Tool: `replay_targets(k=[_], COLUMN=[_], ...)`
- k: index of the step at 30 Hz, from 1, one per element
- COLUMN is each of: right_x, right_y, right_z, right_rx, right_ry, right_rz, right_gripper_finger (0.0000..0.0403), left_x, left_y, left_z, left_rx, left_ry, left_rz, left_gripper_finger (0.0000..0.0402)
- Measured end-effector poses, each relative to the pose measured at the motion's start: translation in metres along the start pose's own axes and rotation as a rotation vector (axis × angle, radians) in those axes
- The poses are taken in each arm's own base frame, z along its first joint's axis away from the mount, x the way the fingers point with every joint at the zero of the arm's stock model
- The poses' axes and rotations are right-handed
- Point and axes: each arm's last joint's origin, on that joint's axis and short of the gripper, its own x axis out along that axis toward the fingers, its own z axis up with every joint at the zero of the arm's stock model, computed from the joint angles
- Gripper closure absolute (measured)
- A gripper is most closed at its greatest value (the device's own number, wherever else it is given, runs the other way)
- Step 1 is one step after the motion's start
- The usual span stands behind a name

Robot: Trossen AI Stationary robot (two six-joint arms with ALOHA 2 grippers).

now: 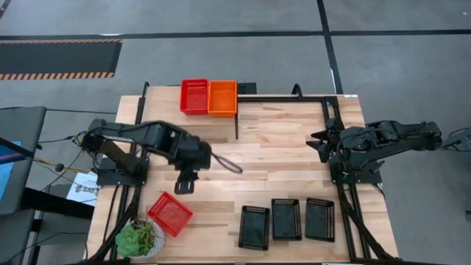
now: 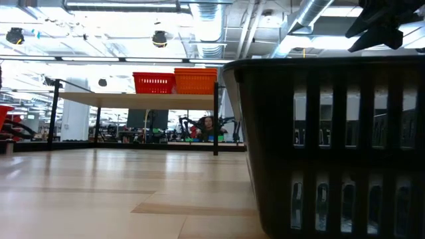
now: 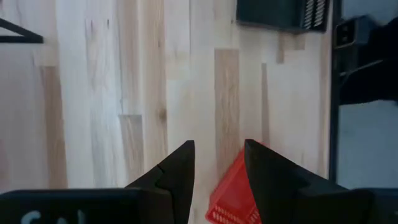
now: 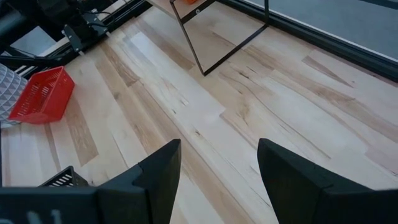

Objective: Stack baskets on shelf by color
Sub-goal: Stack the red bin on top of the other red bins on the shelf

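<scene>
Red and orange stacks of baskets [image 1: 209, 97] sit side by side on the shelf [image 1: 280, 96], one loose red basket [image 1: 170, 213] lies near the potted plant [image 1: 140, 238], and three black baskets [image 1: 288, 219] line the front edge. Left gripper [image 1: 184, 184] hovers above the loose red one, fingers parted, empty. Right gripper [image 1: 318, 140] waits spread wide; stack heights are hard to judge.

a red basket [image 1: 194, 96] and an orange basket [image 1: 222, 98] sit on the pale wooden shelf [image 1: 280, 92] with its black frame. another red basket [image 1: 170, 213] lies by the green plant [image 1: 137, 237]. three black slotted baskets [image 1: 286, 218] line the light plank table [image 1: 272, 162]. both arms look dark, perhaps black.
</scene>
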Motion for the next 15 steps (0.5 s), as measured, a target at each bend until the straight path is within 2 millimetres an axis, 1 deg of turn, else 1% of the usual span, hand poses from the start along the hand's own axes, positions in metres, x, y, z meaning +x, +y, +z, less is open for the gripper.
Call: replay_targets(k=[3, 6, 11, 15], right_x=[0.0, 0.0, 0.0, 0.0], right_y=[0.0, 0.0, 0.0, 0.0], right_z=[0.0, 0.0, 0.0, 0.0], right_rx=[0.001, 0.002, 0.002, 0.003], right_ry=[0.0, 0.0, 0.0, 0.0], right_rz=[0.0, 0.0, 0.0, 0.0], right_gripper_finger=[0.0168, 0.0168, 0.0168, 0.0168], left_x=[0.009, 0.021, 0.053, 0.083], left_y=[-0.012, -0.025, -0.045, -0.052], left_z=[-0.001, -0.007, -0.017, -0.029], left_rx=[0.031, 0.07, 0.158, 0.197], left_ry=[0.016, 0.061, 0.125, 0.187], left_rz=[-0.013, -0.058, -0.143, -0.167], left_gripper_finger=[0.0277, 0.0277, 0.0277, 0.0277])
